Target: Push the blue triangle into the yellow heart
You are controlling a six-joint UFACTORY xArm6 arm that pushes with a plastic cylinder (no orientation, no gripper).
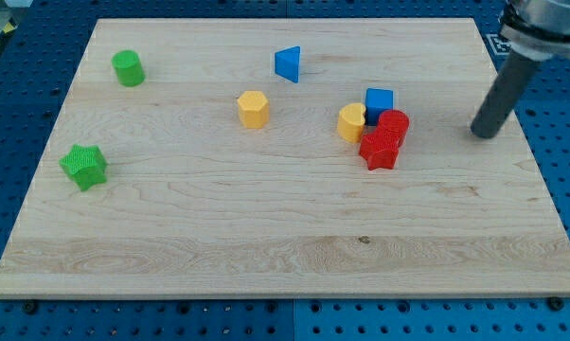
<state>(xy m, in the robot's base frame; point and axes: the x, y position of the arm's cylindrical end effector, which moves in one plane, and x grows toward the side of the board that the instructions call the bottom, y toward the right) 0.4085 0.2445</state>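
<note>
The blue triangle [288, 64] lies near the view's top, a little right of centre. The yellow heart [351, 123] sits right of centre, touching a blue cube [380, 101] and two red blocks, a round one [394, 124] and a star-like one [380, 150]. My tip [485, 134] rests on the board at the view's right, well clear of the cluster and far right of and below the blue triangle. The rod slants up toward the view's top right corner.
A yellow hexagon block [253, 109] sits below and left of the blue triangle. A green cylinder [128, 68] is at the top left and a green star [84, 166] at the left. The wooden board [266, 246] ends close to my tip on the right.
</note>
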